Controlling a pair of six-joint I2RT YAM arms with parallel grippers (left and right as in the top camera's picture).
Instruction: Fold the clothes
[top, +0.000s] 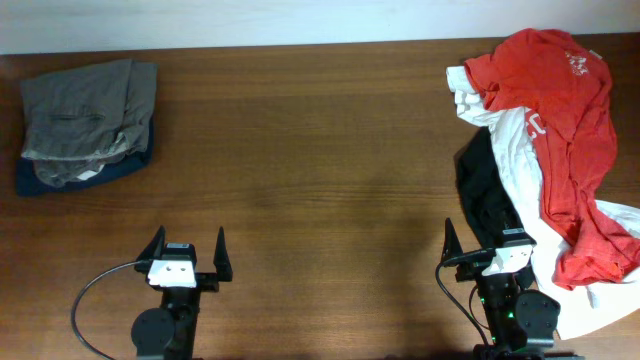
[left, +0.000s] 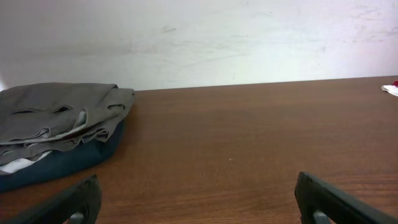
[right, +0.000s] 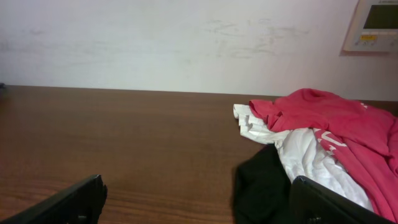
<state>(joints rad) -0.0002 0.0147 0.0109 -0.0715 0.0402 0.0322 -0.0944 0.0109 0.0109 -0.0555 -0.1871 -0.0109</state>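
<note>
A folded stack lies at the table's far left: grey-olive shorts (top: 85, 105) on a navy piece (top: 60, 182). The left wrist view shows the shorts (left: 59, 115) and navy piece (left: 62, 160) ahead to the left. At the right is an unfolded heap of clothes: a red T-shirt (top: 565, 110) over a white piece (top: 515, 150) and a black piece (top: 482, 190). My left gripper (top: 189, 248) (left: 196, 199) stands open over bare wood near the front edge. My right gripper (top: 481, 245) (right: 199, 199) is open too. Its right finger (right: 323, 202) sits by the black cloth (right: 264, 186) and white cloth (right: 305, 152).
The brown wooden table (top: 320, 150) runs back to a pale wall. A white control panel (right: 376, 25) hangs on that wall at the right. A grey cable (top: 85, 300) loops beside the left arm's base. The heap of clothes spills to the table's right edge.
</note>
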